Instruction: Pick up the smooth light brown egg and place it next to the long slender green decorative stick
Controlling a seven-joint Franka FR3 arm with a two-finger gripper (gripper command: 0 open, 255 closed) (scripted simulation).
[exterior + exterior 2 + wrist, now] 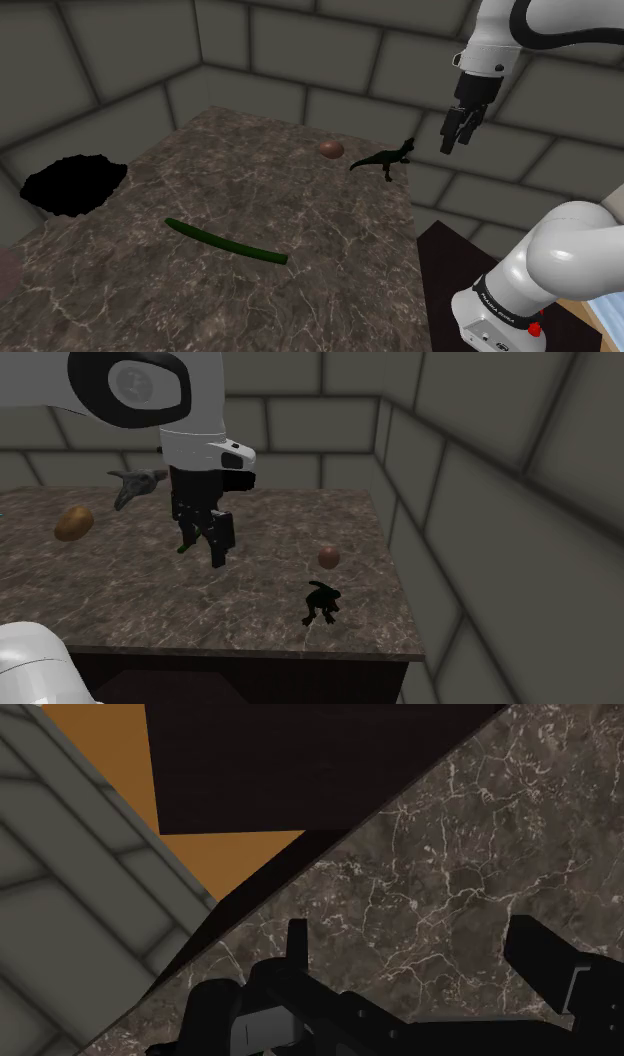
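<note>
Gripper, black two-finger: fingers apart, empty, over table's edge | smooth light brown egg rests on dark veined tabletop near dark green toy dinosaur | risk: your descent may clip dinosaur, sending egg rolling.

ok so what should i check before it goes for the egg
1. gripper open and empty: ok, fingers apart in the wrist view.
2. gripper above the egg: not ok, it hangs high, toward the shoulder view's right.
3. egg clear of the toy dinosaur: ok, close but apart.
4. room beside the green stick: ok, bare table around it.
5. egg won't roll when touched: cannot tell.
</note>
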